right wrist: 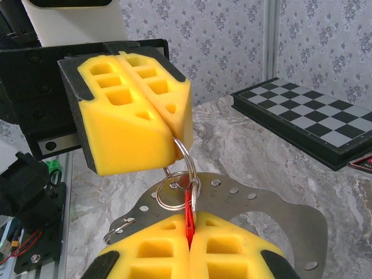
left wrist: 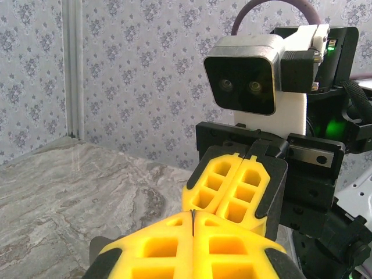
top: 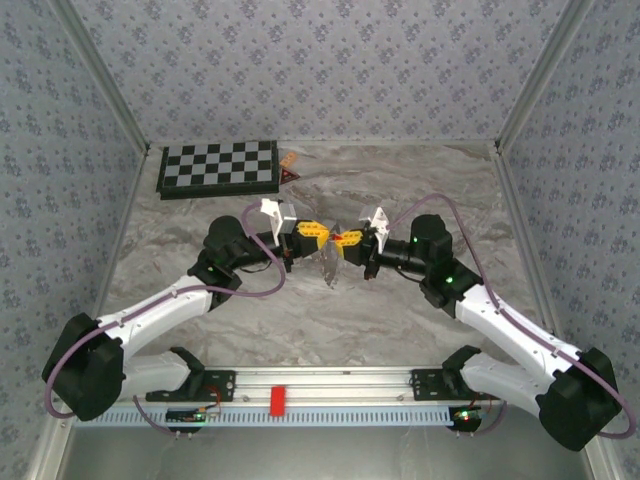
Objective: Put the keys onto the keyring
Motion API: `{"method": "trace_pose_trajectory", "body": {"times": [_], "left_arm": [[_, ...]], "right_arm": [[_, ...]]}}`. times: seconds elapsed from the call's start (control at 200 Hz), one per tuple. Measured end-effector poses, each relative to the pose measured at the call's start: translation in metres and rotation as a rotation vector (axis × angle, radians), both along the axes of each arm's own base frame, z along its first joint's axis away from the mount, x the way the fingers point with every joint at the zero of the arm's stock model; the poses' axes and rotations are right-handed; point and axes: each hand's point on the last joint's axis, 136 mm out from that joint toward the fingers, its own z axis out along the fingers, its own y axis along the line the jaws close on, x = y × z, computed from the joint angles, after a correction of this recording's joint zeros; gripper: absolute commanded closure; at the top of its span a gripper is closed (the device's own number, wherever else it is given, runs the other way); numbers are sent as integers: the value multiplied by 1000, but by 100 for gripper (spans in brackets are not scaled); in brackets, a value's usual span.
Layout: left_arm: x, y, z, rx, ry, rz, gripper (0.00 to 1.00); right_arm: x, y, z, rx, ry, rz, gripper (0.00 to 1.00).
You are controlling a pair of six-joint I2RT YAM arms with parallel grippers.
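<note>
No complete text, brand or number can be read anywhere. The small red-orange triangular piece (top: 289,167) beside the chessboard (top: 218,168) carries partly cut-off letters that look like "AL".

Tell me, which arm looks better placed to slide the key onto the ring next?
Probably the right: the right gripper pinches the red key close against the ring, which the left gripper just holds up.
</note>
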Motion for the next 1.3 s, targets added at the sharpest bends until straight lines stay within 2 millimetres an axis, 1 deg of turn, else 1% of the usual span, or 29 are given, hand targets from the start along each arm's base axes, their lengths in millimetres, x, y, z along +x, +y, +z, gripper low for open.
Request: {"method": "trace_pose_trajectory", "body": {"times": [0.17,0.385,0.82,0.835,0.89,0.96,1.029,1.074,1.169,1.264,1.299], "left_arm": [[-1,0,-4,14,2,-4,100],[-1,-1,-15,55,19,-9,100],[-3,-2,-21,78,15,-20,100],[-3,-2,-21,79,16,-19,98],[-1,-2,-22,82,19,-9,86],[2,-1,-24,88,25,10,75],[6,1,-25,90,37,35,71],[10,3,-25,89,42,52,64],[14,8,-20,76,41,80,60],[19,15,-13,60,37,116,47],[20,18,-11,54,39,129,38]], "right_arm": [[2,-3,0,-2,3,-11,100],[2,-8,8,11,-17,-24,100],[2,-9,4,0,0,-24,100],[2,-9,3,-1,2,-24,100],[2,-10,1,-7,9,-29,100],[4,-11,-1,-15,13,-39,100],[8,-14,-1,-26,20,-60,100],[10,-15,-1,-31,19,-71,100],[15,-17,0,-39,19,-93,100],[21,-17,-4,-54,28,-111,100],[24,-16,-6,-61,32,-117,100]]}}
